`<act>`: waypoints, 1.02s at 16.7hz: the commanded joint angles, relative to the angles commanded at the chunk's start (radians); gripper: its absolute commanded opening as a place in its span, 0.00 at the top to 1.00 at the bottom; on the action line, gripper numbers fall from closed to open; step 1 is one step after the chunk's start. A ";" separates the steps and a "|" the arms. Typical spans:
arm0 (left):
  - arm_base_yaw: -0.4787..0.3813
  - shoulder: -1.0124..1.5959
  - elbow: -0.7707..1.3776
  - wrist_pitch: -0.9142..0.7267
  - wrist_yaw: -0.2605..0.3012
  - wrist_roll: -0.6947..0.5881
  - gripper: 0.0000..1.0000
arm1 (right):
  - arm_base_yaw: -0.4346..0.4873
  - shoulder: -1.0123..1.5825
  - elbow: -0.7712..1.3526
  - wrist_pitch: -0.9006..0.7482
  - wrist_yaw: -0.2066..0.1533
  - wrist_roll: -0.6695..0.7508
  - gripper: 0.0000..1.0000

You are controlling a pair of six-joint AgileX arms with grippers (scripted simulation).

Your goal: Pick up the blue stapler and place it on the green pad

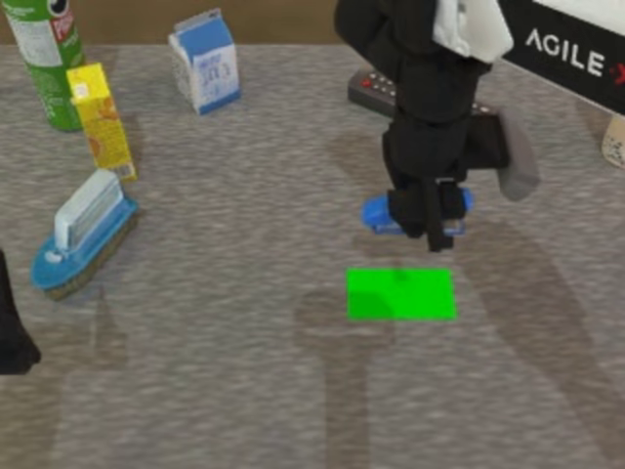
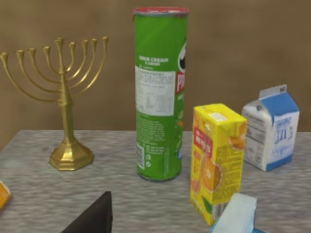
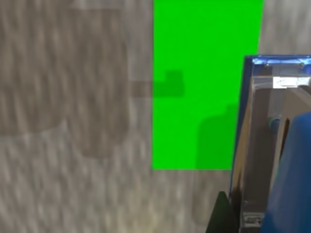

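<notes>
The blue stapler (image 1: 376,212) is a slim glossy bar held crosswise in the air just behind the green pad (image 1: 401,294), near the middle of the table. My right gripper (image 1: 430,220) comes down from above and is shut on the stapler's middle, hiding most of it. In the right wrist view the stapler (image 3: 291,160) fills the near corner. One dark fingertip (image 3: 224,213) presses its side, and the green pad (image 3: 204,73) lies beside it with shadows across it. My left gripper (image 1: 10,337) is parked at the table's left edge, open.
At the back left stand a tall green can (image 1: 49,59), a yellow juice carton (image 1: 101,117) and a blue-and-white milk carton (image 1: 205,61). A blue-based scrubbing brush (image 1: 83,234) lies at the left. A remote (image 1: 376,90) lies behind the right arm. A gold candelabrum (image 2: 65,97) stands far back.
</notes>
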State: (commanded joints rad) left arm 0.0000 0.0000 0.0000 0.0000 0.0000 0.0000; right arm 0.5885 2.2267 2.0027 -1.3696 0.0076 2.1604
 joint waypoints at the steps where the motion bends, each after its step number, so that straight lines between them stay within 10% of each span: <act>1: 0.000 0.000 0.000 0.000 0.000 0.000 0.00 | 0.002 0.002 0.007 -0.001 0.000 0.011 1.00; 17: 0.000 0.000 0.000 0.000 0.000 0.000 0.00 | 0.004 0.068 -0.282 0.354 0.001 0.014 1.00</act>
State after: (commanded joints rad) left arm 0.0000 0.0000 0.0000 0.0000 0.0000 0.0000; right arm 0.5921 2.2947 1.7204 -1.0155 0.0083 2.1746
